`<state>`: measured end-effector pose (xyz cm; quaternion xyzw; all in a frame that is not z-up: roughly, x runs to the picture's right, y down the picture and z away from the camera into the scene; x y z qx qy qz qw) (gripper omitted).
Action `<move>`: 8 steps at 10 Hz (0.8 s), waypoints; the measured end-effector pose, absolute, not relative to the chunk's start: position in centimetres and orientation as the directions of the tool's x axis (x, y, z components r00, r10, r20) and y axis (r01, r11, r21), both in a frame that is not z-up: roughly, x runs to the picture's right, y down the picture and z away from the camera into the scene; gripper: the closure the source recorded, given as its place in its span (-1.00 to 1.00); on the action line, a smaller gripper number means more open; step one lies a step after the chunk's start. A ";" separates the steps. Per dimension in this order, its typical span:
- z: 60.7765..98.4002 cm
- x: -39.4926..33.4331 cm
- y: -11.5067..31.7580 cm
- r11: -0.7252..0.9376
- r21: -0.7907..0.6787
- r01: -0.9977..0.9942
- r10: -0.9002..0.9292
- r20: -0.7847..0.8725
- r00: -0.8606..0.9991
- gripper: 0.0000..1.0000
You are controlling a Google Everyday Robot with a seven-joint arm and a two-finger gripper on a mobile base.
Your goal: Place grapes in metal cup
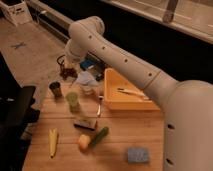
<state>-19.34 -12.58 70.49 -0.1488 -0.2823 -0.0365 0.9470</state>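
The gripper [69, 69] hung closed over the back-left edge of the wooden table [125, 129]. The dark lump pinched at its tips looked like the grapes [67, 75], though the dim view left that uncertain. The metal cup [56, 89] stood just below it, near the green cup [73, 101], and the yellow tray [130, 105] sat to their right.

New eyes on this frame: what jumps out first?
The big white arm sweeping in from the right across the table. Its hand hangs at the table's back-left edge, shut on the dark grapes, just behind the metal cup. The yellow bin sits at the table's back right.
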 end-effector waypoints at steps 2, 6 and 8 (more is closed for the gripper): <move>71.4 -22.8 -12.8 0.948 -0.274 0.163 0.036 0.600 0.799 1.00; 71.8 -23.7 -12.8 0.947 -0.278 0.160 0.046 0.610 0.791 1.00; 71.8 -23.8 -12.7 0.947 -0.279 0.161 0.045 0.610 0.791 1.00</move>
